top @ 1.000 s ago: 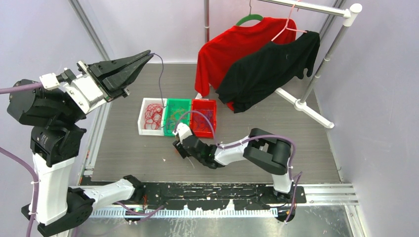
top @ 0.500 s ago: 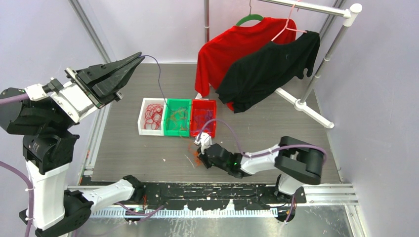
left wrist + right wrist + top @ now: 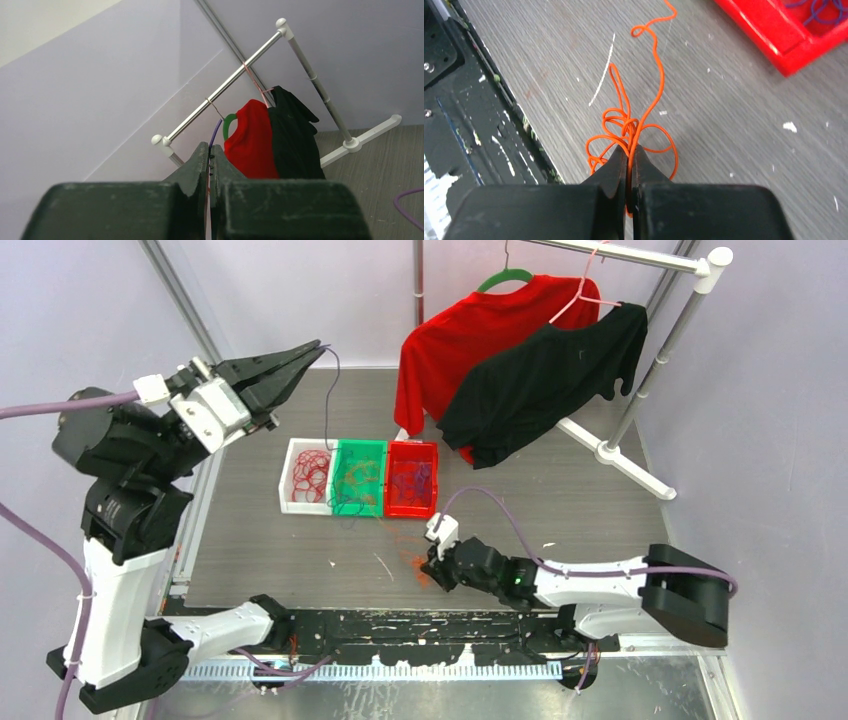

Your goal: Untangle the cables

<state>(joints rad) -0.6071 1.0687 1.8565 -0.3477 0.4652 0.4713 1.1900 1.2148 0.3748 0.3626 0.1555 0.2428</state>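
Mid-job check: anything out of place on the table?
An orange cable lies looped on the table outside the red bin, pinched by the right gripper. A purple cable dangles from the raised left gripper.

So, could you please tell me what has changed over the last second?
The right gripper has shut on the orange cable and drawn back from the green bin toward the table's near edge and to the right, dragging the cable across the table. The left gripper stayed raised and shut on the purple cable, shifting only slightly. The green bin and the clothes rack stayed put.
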